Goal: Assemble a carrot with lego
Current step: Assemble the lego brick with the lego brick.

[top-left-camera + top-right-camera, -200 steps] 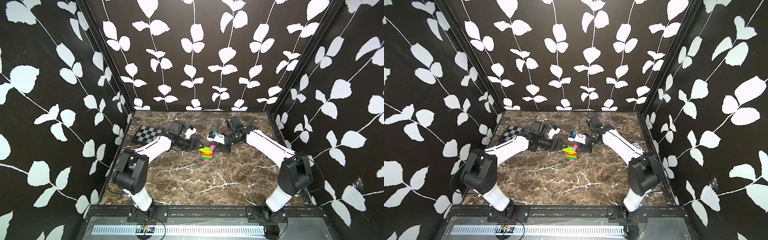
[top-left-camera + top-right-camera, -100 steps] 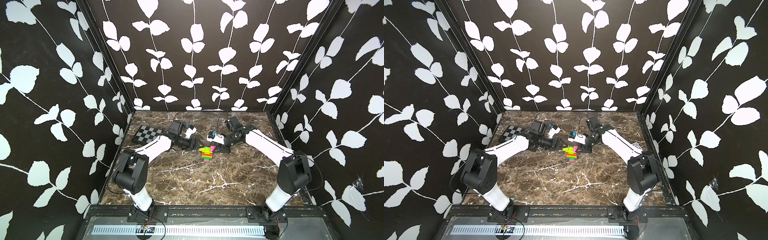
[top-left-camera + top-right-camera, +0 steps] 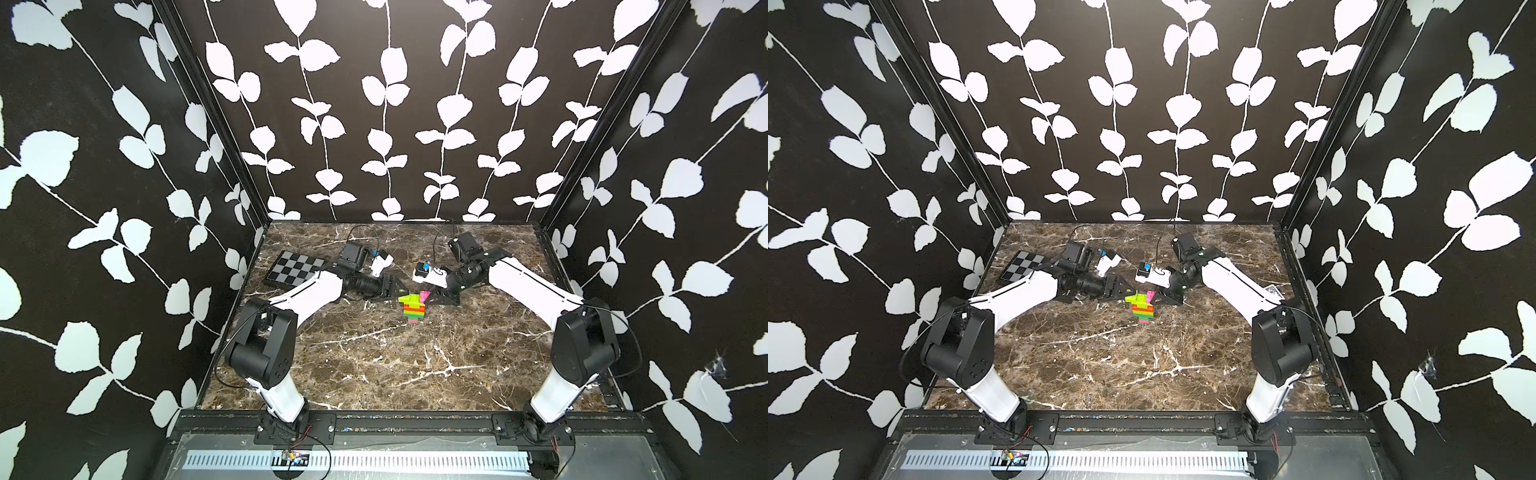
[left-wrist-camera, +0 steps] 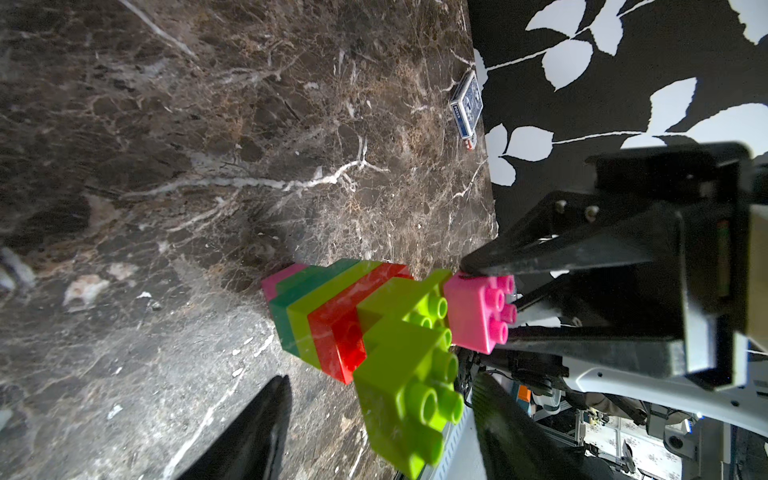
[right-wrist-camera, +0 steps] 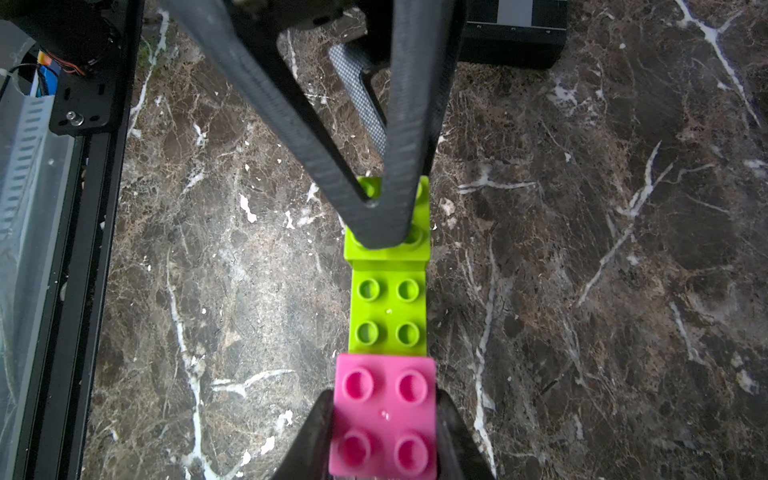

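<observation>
The carrot (image 3: 413, 309) (image 3: 1143, 309) stands upright on the marble table: a stack of pink, green, lime and red-orange lego bands (image 4: 328, 316) with lime bricks (image 4: 405, 374) (image 5: 388, 309) at its top. My left gripper (image 3: 395, 287) (image 4: 382, 378) is open, with the lime end between its fingers. One finger (image 5: 390, 208) stands close over the studs; the other is apart from the brick. My right gripper (image 3: 432, 297) (image 5: 384, 401) is shut on a pink brick (image 4: 478, 316) (image 5: 384, 415) that is just above the lime bricks, studs facing the same way.
A black-and-grey checkered board (image 3: 297, 270) (image 3: 1027, 266) lies at the back left behind my left arm. A blue card box (image 4: 467, 106) rests by the right wall. Patterned walls close in the table on three sides, and a black rail (image 3: 415, 419) runs along the front.
</observation>
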